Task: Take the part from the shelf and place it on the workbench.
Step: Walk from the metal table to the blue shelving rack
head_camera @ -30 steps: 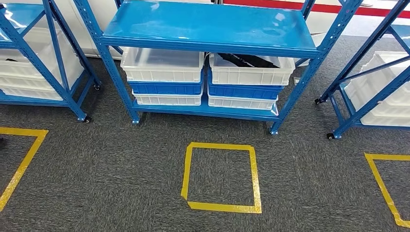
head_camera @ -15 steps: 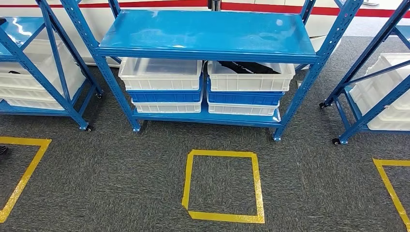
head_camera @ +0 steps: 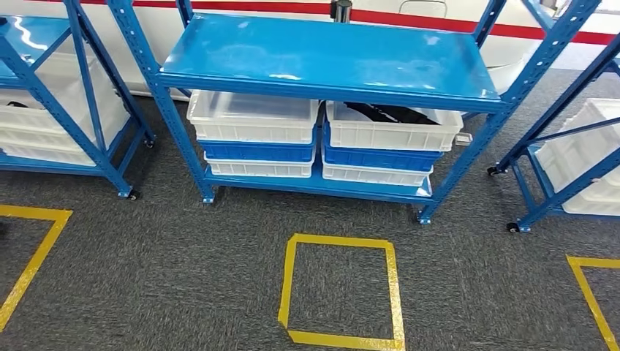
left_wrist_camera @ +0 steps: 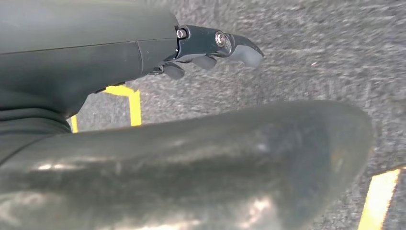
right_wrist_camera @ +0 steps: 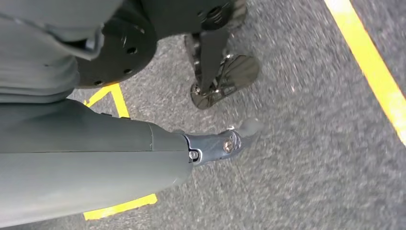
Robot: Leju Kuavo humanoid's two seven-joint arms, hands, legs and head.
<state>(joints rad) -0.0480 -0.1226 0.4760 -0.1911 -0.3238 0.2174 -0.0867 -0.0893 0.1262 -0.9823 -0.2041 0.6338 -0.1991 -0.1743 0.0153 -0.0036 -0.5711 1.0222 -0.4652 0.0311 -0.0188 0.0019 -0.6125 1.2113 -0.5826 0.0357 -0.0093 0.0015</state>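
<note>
A blue metal shelf (head_camera: 329,58) stands ahead of me in the head view. On its lower level, at the right, a white bin (head_camera: 391,133) on a blue one holds a black part (head_camera: 398,113), mostly hidden by the shelf board above. My left hand (left_wrist_camera: 206,45) hangs over the grey carpet with its fingers apart and nothing in it. My right hand (right_wrist_camera: 213,146) also hangs over the carpet, thumb out, holding nothing.
Beside that bin stands an empty-looking white bin stack (head_camera: 252,121). Further blue shelves with white bins stand at the left (head_camera: 51,110) and right (head_camera: 577,146). A yellow tape square (head_camera: 340,292) marks the carpet before the middle shelf, with other tape marks to both sides.
The whole head picture has shifted: the shelf and tape square now sit lower and slightly to the right, so the camera moved. The bins and the part lie as before.
</note>
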